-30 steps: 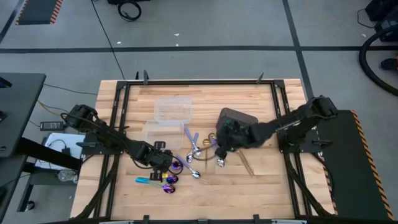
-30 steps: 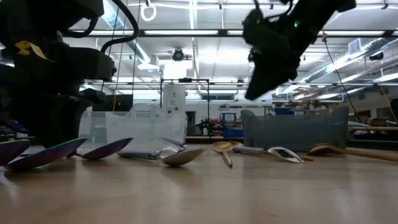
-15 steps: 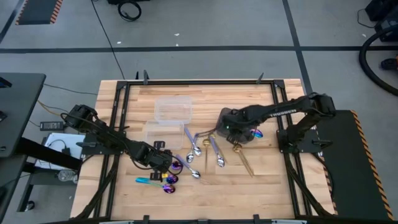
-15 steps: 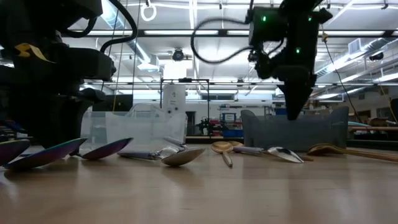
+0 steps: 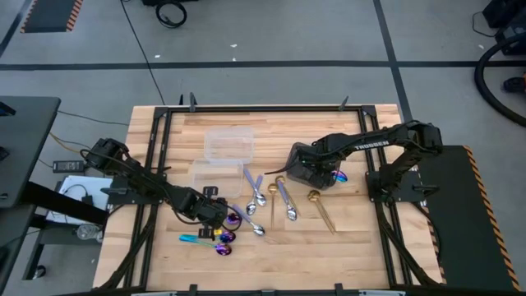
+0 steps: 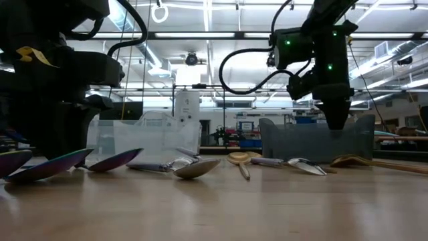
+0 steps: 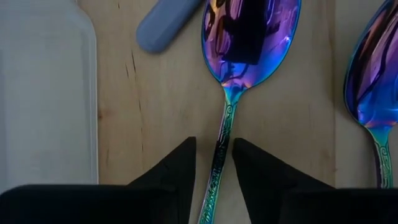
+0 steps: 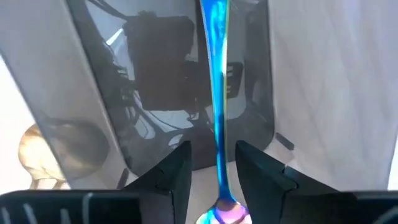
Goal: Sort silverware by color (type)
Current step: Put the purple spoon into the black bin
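Wood table [image 5: 345, 238], 4 silver spoons [image 5: 283, 200], 2 gold spoons [image 5: 320, 210]

The counter [image 5: 345, 238] is pale wood with a fine grain. Both arms and each end effector [image 7: 211, 163] [image 8: 214, 165] are black. One spoon [image 7: 239, 56] shimmers purple, blue and teal, its handle scroll-patterned; another [image 8: 217, 93] has a bright blue handle. Gold spoons [image 5: 319, 207] and shiny silver spoons [image 5: 285, 201] lie mixed. The bin [image 5: 311, 160] is dark grey, the containers [image 5: 228, 144] clear
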Controlling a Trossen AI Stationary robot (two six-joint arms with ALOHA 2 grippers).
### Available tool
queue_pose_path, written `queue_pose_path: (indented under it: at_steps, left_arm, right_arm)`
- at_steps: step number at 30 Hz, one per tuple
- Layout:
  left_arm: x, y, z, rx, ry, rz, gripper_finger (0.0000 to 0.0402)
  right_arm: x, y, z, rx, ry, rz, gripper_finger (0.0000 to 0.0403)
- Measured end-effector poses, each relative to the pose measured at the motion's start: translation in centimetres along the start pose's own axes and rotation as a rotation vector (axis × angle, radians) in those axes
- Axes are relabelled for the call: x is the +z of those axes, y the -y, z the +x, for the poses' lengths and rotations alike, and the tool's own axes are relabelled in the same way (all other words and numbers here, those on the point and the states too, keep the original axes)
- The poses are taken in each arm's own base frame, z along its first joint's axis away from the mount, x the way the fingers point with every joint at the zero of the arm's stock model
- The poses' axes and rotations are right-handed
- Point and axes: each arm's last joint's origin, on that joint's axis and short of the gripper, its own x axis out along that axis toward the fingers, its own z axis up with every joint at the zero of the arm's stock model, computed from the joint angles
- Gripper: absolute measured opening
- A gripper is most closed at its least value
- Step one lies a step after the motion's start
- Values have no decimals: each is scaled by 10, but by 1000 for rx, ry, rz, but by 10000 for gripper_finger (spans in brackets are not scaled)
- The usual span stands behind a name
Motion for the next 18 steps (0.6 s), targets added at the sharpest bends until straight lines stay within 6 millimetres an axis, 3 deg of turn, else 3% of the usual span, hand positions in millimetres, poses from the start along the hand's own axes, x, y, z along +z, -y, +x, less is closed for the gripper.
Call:
queue_pose_path:
  at_steps: [10, 18]
  left_arm:
    - [0, 0, 0, 1, 1, 1, 121]
    - [0, 0, 0, 1, 2, 2, 121]
  right_arm:
    - [-4, 11, 23, 15, -6, 32, 123]
    - [-2, 10, 23, 46, 9, 35, 37]
